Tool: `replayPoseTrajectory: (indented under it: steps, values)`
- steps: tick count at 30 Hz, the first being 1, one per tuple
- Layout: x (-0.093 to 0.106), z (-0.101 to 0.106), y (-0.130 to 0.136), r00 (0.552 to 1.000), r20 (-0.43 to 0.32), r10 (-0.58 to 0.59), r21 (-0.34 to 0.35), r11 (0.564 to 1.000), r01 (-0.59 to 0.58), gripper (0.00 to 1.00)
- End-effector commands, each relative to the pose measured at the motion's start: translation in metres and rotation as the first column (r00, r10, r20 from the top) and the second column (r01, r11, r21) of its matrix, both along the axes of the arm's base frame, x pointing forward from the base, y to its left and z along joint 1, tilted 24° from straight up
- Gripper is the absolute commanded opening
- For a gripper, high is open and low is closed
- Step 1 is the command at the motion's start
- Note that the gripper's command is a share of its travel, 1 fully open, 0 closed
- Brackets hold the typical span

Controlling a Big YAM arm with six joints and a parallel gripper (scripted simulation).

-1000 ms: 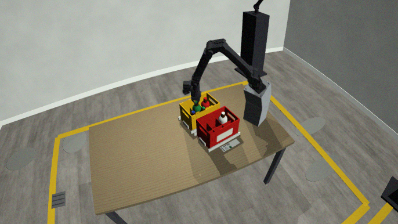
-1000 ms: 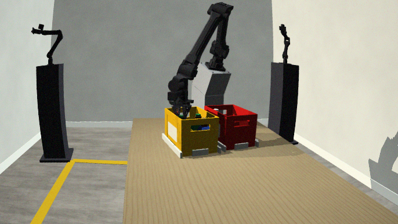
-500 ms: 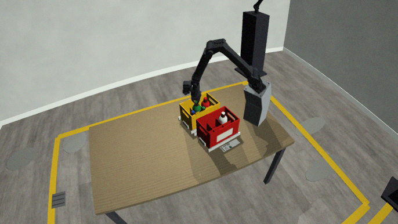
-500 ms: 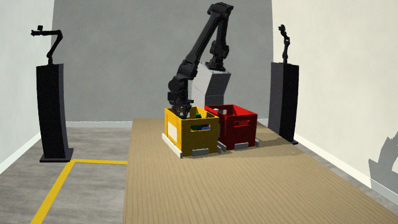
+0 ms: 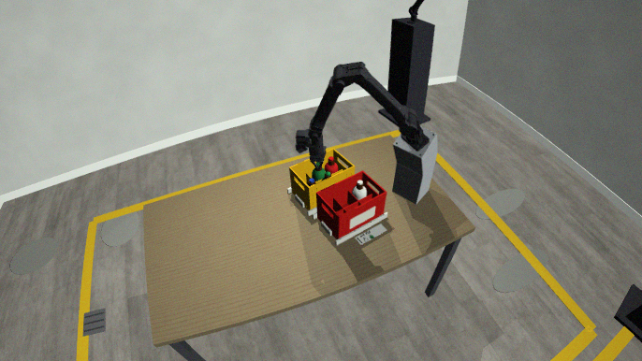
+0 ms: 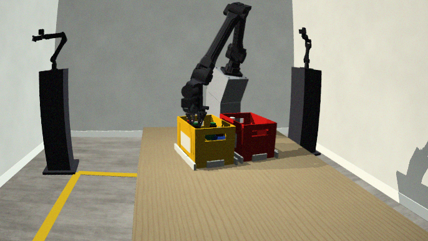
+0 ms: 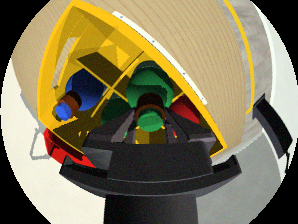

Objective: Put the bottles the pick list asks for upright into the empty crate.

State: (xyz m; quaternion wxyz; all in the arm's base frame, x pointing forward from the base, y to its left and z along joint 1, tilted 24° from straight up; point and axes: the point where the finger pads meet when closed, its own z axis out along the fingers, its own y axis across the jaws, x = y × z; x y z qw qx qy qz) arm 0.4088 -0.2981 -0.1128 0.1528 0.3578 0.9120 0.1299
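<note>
My gripper point(image 5: 318, 164) point(image 6: 196, 122) point(image 7: 150, 123) reaches down into the yellow crate point(image 5: 299, 180) point(image 6: 215, 147) point(image 7: 60, 48). It is shut on the neck of a green bottle point(image 5: 320, 174) point(image 6: 196, 123) point(image 7: 150, 120) that stands in a cell. The same crate holds a red bottle point(image 5: 331, 165), a blue bottle point(image 5: 311, 180) point(image 7: 79, 92) and another green bottle point(image 6: 213, 124) point(image 7: 152, 86). The red crate point(image 5: 356, 215) point(image 6: 259, 134) stands beside it and holds a white bottle point(image 5: 359, 190) upright in a back cell. The pick list point(image 5: 372, 235) lies on the table in front of the red crate; its marks are too small to read.
Both crates stand at the far right part of the wooden table point(image 5: 234, 252) point(image 6: 249, 200), near the arm's grey base point(image 5: 414, 173) point(image 6: 226, 93). Black camera towers point(image 6: 56, 118) point(image 6: 304, 109) stand beside the table.
</note>
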Motion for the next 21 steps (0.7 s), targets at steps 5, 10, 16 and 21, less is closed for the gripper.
replayPoseTrajectory:
  steps: [5,10,16,21]
  values:
    - [-0.007,0.039,-0.017,0.999,0.032,-0.018,-0.023,1.000,0.019,0.00]
    - [-0.011,0.047,-0.018,0.999,0.032,-0.018,-0.024,1.000,0.019,0.00]
    - [-0.014,0.056,-0.019,0.999,0.033,-0.018,-0.025,1.000,0.019,0.00]
    - [-0.014,0.062,-0.022,0.999,0.037,-0.018,-0.029,0.999,0.019,0.00]
